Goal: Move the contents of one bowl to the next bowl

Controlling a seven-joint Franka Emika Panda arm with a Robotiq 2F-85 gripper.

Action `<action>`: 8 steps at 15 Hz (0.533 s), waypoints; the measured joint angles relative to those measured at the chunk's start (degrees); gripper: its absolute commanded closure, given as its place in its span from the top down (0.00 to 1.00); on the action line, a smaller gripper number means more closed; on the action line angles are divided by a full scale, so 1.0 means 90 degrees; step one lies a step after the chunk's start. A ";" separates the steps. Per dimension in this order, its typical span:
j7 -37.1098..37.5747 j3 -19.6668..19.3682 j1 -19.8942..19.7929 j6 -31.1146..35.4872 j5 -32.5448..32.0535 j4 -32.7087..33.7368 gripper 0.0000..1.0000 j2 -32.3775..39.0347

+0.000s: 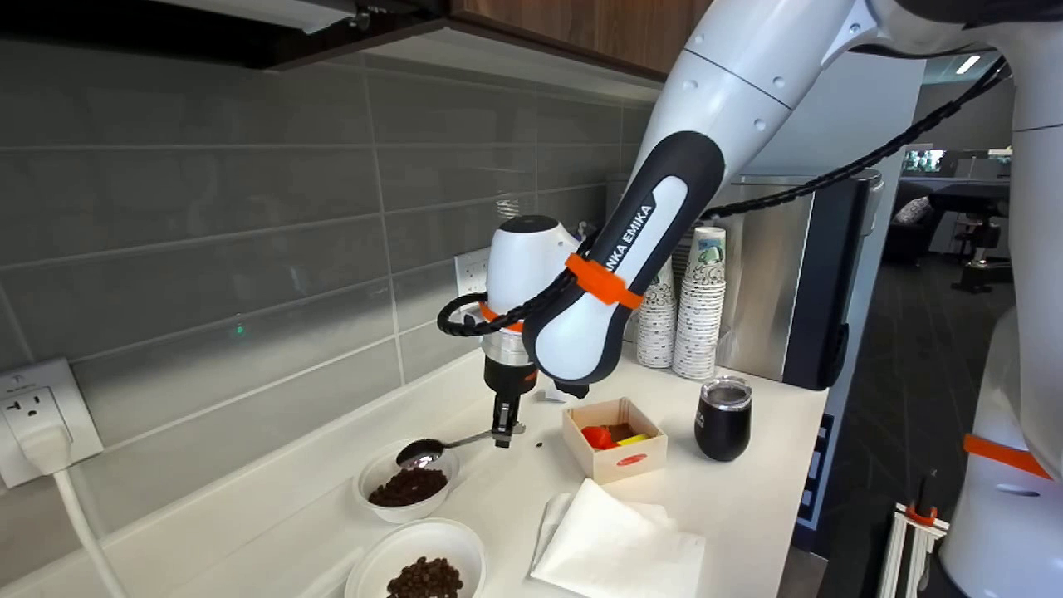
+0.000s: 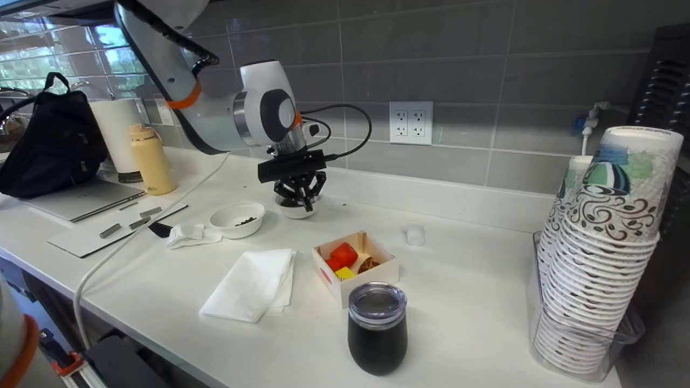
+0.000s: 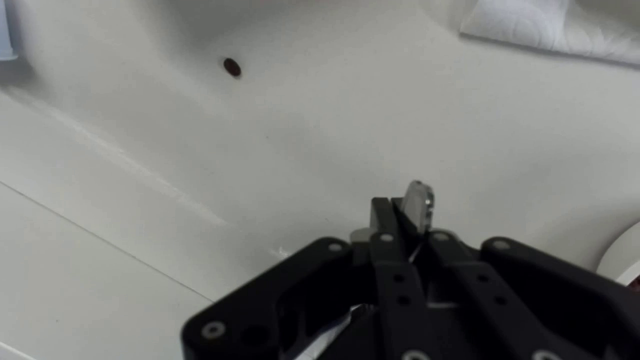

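Note:
My gripper [image 1: 502,436] is shut on the handle of a metal spoon [image 1: 421,453]. In the wrist view the fingertips [image 3: 395,212] close together with the spoon handle's end [image 3: 418,202] sticking out beside them. The spoon's head is at the far bowl [image 1: 365,501], which holds dark brown beans [image 1: 409,487]. I cannot tell whether the spoon touches the beans or carries any. A second white bowl [image 1: 378,552] next to it also holds dark beans [image 1: 425,579]. In an exterior view the gripper [image 2: 306,203] partly hides the far bowl [image 2: 295,212]; the second bowl [image 2: 237,230] stands beside it.
One loose bean [image 3: 232,67] lies on the counter. Folded napkins [image 1: 619,540] and a small wooden crate [image 1: 619,465] with toy food lie near the bowls. A black tumbler [image 1: 722,423] and stacked cups [image 1: 700,324] stand farther off. The tiled wall [image 1: 208,274] runs behind; a cabinet hangs above.

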 measured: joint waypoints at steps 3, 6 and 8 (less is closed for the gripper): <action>0.0183 -0.0013 0.0108 -0.0206 -0.0272 0.0045 0.01 0.0004; 0.0409 -0.0051 0.0185 -0.0364 -0.0570 0.0132 0.01 0.0006; 0.0568 -0.0076 0.0215 -0.0396 -0.0738 0.0191 0.01 0.0008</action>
